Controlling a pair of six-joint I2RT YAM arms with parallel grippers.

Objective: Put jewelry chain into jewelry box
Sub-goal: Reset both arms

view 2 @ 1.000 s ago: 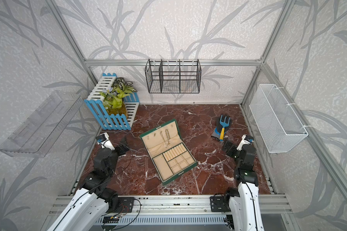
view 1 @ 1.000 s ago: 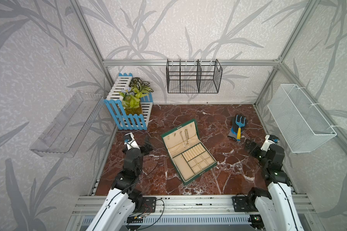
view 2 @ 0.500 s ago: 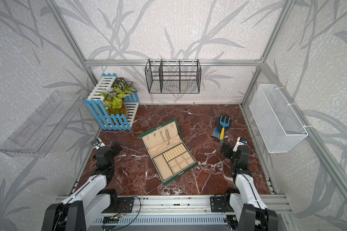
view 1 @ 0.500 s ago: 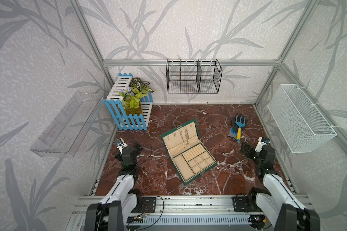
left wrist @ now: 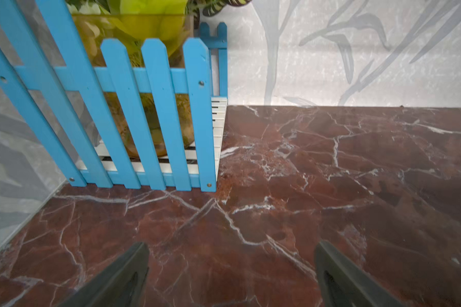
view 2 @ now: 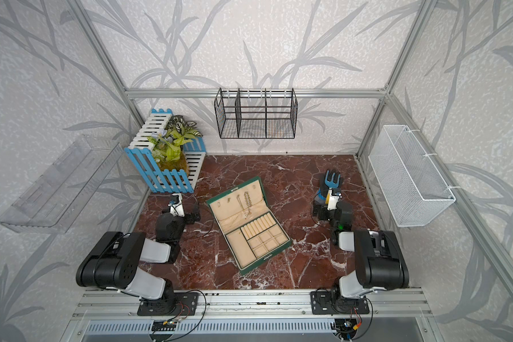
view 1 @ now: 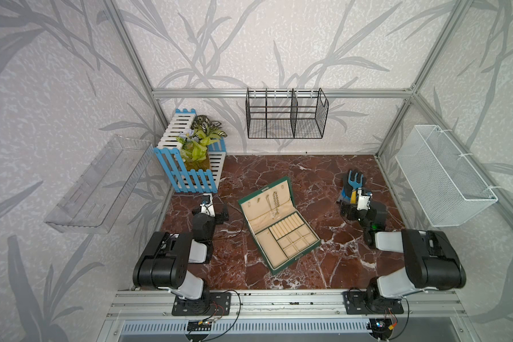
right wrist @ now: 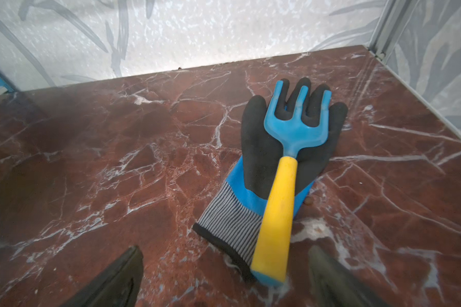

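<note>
Jewelry chain on jewelry box lid lining. Apart, empty: left claw, right claw.

Blue-and-white wooden picket-fence planter holding green leafy plant: close ahead of left gripper. 1 black-and-blue rubber-coated glove, blue plastic hand rake with yellow handle lying on it: just ahead of right gripper.
</note>
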